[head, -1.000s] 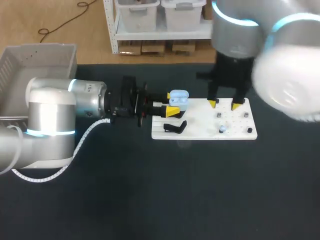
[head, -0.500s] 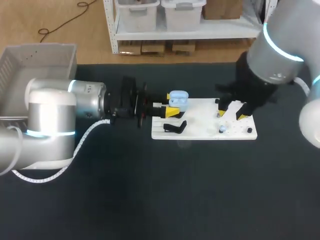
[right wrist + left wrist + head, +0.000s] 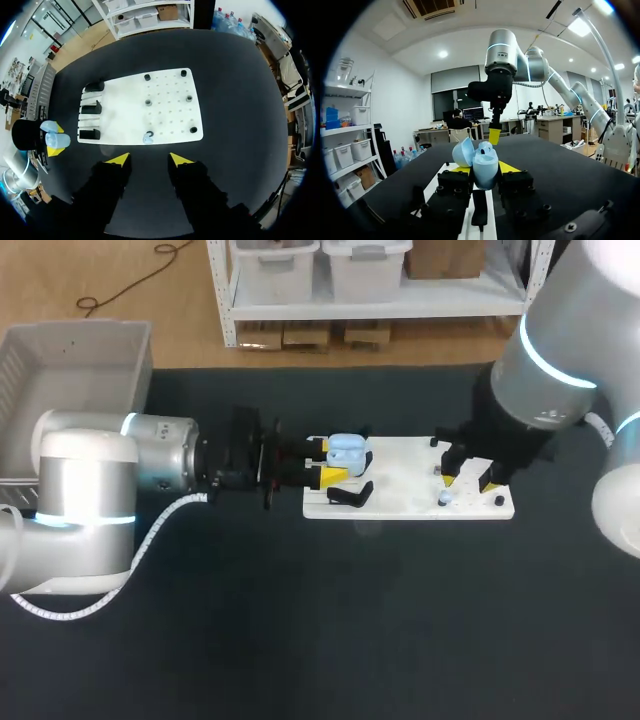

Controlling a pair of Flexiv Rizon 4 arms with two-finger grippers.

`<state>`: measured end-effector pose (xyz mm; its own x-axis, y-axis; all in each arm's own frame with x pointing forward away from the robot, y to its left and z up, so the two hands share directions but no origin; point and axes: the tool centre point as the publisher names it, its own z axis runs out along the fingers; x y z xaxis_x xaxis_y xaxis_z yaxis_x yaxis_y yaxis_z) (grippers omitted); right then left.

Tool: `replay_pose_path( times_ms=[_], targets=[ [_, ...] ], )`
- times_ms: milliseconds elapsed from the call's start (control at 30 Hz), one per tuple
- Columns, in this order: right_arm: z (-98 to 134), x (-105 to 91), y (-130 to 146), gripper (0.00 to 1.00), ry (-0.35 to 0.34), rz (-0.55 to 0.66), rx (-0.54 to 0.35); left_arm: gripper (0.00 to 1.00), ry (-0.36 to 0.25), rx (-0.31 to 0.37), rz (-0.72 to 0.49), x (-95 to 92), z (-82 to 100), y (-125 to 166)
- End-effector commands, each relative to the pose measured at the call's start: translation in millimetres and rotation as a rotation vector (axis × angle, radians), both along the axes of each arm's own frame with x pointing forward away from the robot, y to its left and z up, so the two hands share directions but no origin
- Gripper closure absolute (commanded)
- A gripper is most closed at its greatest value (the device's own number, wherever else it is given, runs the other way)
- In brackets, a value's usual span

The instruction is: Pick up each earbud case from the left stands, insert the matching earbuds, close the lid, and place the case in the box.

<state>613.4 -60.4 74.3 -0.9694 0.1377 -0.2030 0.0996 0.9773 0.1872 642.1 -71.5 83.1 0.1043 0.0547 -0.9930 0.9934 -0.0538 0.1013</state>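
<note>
— Table [image 3: 300, 640], dark, fills the head view. What is biggest on it?

— My two arms. The left arm [image 3: 90, 490] comes in low and level, and the right arm [image 3: 560, 350] bends down from above. A grey box [image 3: 80, 335] sits at the far left corner, and the right wrist view shows it too.

— And in the middle?

— A white pegboard [image 3: 400, 502]. The right gripper [image 3: 467, 480] hangs over its right part with its fingers apart and nothing between them. The right wrist view shows the gap plainly [image 3: 149, 160].

— Where is the earbud case?

— The light blue earbud case [image 3: 348, 450] is clamped between the yellow tips of the left gripper [image 3: 328, 460], at the stand end of the pegboard. The left wrist view shows its lid [image 3: 463, 152] swung open and an earbud well inside. From the right wrist view the case [image 3: 54, 137] lies just beside the board's edge.

— What else?

— Three black stands [image 3: 92, 107] sit in a row along that edge. The head view shows only one clearly [image 3: 350, 495]. A pale blue earbud [image 3: 148, 137] rests on the board ahead of the right gripper, among small dark pegs [image 3: 189, 98].
</note>
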Motion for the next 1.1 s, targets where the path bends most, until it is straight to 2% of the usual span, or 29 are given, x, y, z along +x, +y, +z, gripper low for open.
replay_pose_path(
  times_ms=[33, 433, 1100],
  targets=[
    [-6.5, 3.1, 4.1, 0.53, -0.004, -0.012, -0.016, 1.00, -0.007, -0.014, 0.026, -6.6, -4.3, 6.6],
    [-8.5, -1.2, 6.8, 0.53, 0.005, -0.038, -0.018, 1.00, -0.029, -0.018, 0.011, -2.4, 3.2, 11.2],
    [-10.6, -1.8, 11.3, 0.52, 0.010, -0.074, -0.006, 1.00, -0.029, -0.020, -0.008, -5.7, 11.0, 9.8]
  ],
)
